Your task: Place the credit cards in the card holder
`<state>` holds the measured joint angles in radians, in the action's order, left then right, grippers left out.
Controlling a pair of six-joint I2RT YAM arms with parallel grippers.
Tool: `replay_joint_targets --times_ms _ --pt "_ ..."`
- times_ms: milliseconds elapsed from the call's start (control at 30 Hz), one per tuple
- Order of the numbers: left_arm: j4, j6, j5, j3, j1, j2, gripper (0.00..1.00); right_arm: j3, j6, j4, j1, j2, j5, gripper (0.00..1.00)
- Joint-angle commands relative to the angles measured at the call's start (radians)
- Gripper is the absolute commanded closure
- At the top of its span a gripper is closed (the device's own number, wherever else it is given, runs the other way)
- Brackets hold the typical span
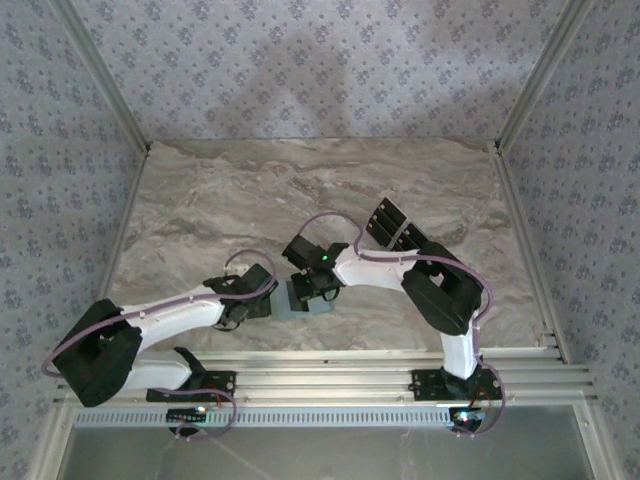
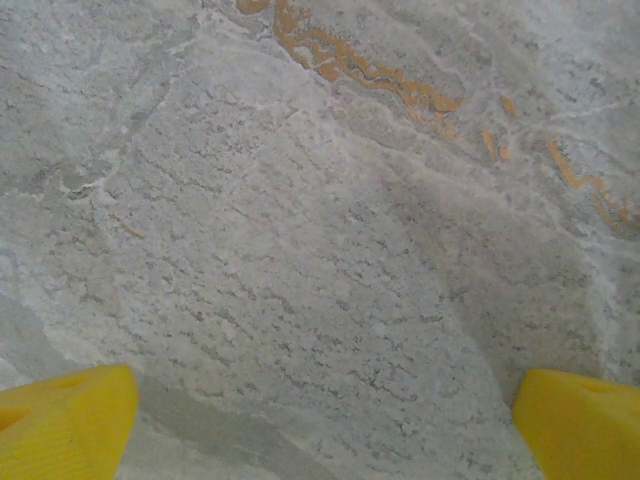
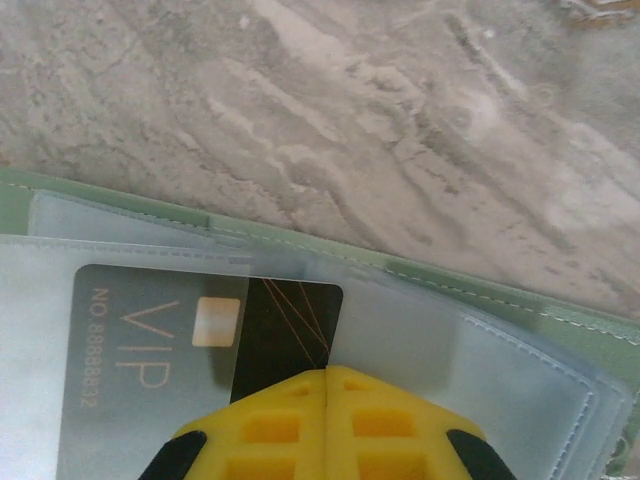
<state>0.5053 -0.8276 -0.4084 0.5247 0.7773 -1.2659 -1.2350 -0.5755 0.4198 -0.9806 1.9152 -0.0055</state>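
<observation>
Seen from the right wrist, the pale sage-green card holder [image 3: 545, 318] lies open on the grey marbled counter [image 3: 350, 120], its clear plastic sleeves cut off at the left and bottom edges. A black credit card [image 3: 290, 330] sits part way into one sleeve. The covered part looks milky grey and only a narrow strip is bare black. Gold letters on it read "VIP" beside a pale gold chip. A sideways line along the edge reads "NO" and then a row of eights, with the last digits hard to make out. The right jaws are pressed fully together, and their yellow fingertips [image 3: 290, 400] hide the card's near edge. Whether they touch it I cannot tell.

From above, the holder [image 1: 298, 305] is a small grey-green patch between the two wrists, mostly covered by them, and no lettering can be read. Near the right arm's elbow lies a stack of black cards with pale strips [image 1: 385, 222].

The left jaws stand wide apart with nothing between them. Only the tips of their yellow fingers [image 2: 60, 425] show, cut off at the bottom corners, over bare counter [image 2: 320, 220] veined with orange.
</observation>
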Motion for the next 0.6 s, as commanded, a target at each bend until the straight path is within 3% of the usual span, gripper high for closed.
replay_joint_targets --times_ms 0,567 --pt "-0.053 0.005 0.015 0.005 0.005 -0.034 0.0 -0.024 -0.011 -0.014 -0.019 0.02 -0.041 1.0" --pt "-0.048 -0.007 0.006 0.009 0.017 -0.036 0.0 0.034 -0.044 -0.085 -0.003 -0.097 -0.086 1.0"
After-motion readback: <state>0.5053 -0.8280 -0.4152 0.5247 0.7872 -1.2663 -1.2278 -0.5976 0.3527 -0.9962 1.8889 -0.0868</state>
